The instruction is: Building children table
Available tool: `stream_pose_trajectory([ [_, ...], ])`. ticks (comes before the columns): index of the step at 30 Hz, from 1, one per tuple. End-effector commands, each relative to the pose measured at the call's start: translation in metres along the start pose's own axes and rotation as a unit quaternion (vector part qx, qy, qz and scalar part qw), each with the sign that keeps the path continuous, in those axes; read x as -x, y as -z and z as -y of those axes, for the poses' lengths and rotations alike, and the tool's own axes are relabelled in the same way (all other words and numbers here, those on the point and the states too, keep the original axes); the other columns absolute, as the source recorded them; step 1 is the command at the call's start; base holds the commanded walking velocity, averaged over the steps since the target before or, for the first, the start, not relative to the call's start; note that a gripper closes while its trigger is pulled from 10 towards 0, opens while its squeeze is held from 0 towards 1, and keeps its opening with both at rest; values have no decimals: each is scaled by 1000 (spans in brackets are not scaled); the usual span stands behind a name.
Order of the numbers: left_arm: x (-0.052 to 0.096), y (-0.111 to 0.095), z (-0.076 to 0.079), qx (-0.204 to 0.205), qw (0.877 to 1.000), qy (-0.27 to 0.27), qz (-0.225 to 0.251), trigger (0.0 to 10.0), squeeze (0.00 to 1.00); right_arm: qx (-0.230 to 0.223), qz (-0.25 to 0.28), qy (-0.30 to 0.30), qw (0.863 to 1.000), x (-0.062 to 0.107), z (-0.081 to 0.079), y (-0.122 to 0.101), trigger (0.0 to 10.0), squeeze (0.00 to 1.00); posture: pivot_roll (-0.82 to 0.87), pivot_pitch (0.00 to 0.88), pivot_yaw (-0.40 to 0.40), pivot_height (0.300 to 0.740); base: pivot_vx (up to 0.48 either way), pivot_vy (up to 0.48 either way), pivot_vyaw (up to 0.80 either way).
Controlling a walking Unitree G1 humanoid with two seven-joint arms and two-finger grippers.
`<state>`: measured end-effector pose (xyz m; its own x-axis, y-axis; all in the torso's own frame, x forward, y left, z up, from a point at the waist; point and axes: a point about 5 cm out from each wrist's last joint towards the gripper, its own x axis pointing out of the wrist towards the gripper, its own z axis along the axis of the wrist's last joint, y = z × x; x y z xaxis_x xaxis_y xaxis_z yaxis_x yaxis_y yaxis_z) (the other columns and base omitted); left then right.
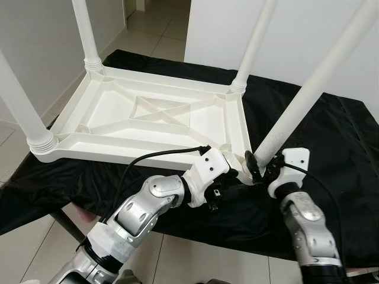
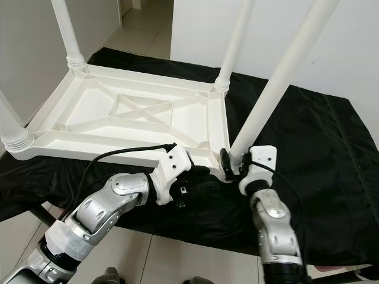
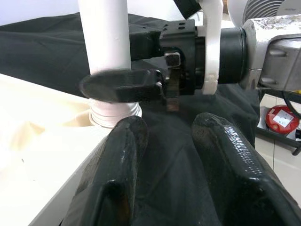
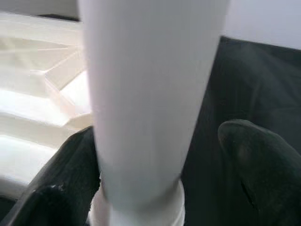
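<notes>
A white plastic children's table (image 1: 160,115) lies upside down on a black cloth. Three legs stand in their corner sockets: far left (image 1: 86,29), far right (image 1: 254,41) and near left (image 1: 21,106). The fourth leg (image 1: 314,89) leans to the right, its threaded foot (image 3: 113,110) at the near right corner socket. My right gripper (image 1: 256,167) straddles this leg just above the foot. One finger (image 4: 70,174) touches it; the other (image 4: 254,165) stands apart from it. My left gripper (image 1: 237,171) is open right beside that corner, one finger (image 3: 117,155) over the table's rim, nothing between the fingers.
The black cloth (image 1: 331,136) covers the whole work surface and hangs over its near edge. A white wall (image 1: 308,29) rises behind, with tiled floor (image 1: 154,23) beyond the far left corner. A red object (image 3: 282,117) sits on a low dark rack below the right arm.
</notes>
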<state>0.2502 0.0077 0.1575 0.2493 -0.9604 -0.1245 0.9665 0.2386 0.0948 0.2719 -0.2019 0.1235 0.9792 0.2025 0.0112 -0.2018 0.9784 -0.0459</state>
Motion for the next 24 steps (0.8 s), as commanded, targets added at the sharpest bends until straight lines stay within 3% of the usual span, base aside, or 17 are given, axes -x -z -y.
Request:
stream_pose_trajectory([
  [1, -1, 0, 3, 1, 999, 40, -1, 10000, 0, 4, -4, -28, 1000, -1, 5, 1, 10000, 0, 52, 0, -82, 740, 0, 0, 0],
  [8, -3, -1, 3, -1, 999, 42, 0, 10000, 0, 30, -5, -94, 995, -12, 10, -2, 10000, 0, 61, 0, -84, 740, 0, 0, 0],
  [14, -3, -2, 2, -1, 999, 42, 0, 10000, 0, 32, -5, -110, 993, -16, 11, -4, 10000, 0, 64, 0, -85, 740, 0, 0, 0],
  [16, -3, -2, 2, -3, 999, 40, 1, 10000, 0, 44, -10, -153, 987, -33, 6, -6, 10000, 0, 76, 0, -92, 740, 0, 0, 0],
  [19, -2, -2, 2, -4, 999, 38, 1, 10000, 0, 47, -14, -170, 984, -37, 4, -6, 10000, 0, 79, 0, -94, 740, 0, 0, 0],
  [20, -2, -2, 2, -4, 999, 37, 1, 10000, 0, 49, -19, -181, 982, -40, 3, -4, 6824, 0, 81, 0, -95, 740, 0, 0, 0],
  [21, -2, -2, 2, -5, 999, 35, 1, 10000, 0, 47, -22, -192, 980, -40, 2, -2, 0, 0, 83, 0, -98, 740, 0, 0, 0],
  [24, -2, -2, 1, -5, 999, 33, 1, 10000, 0, 43, -26, -199, 979, -39, 3, 1, 0, 0, 84, 0, -98, 740, 0, 0, 0],
])
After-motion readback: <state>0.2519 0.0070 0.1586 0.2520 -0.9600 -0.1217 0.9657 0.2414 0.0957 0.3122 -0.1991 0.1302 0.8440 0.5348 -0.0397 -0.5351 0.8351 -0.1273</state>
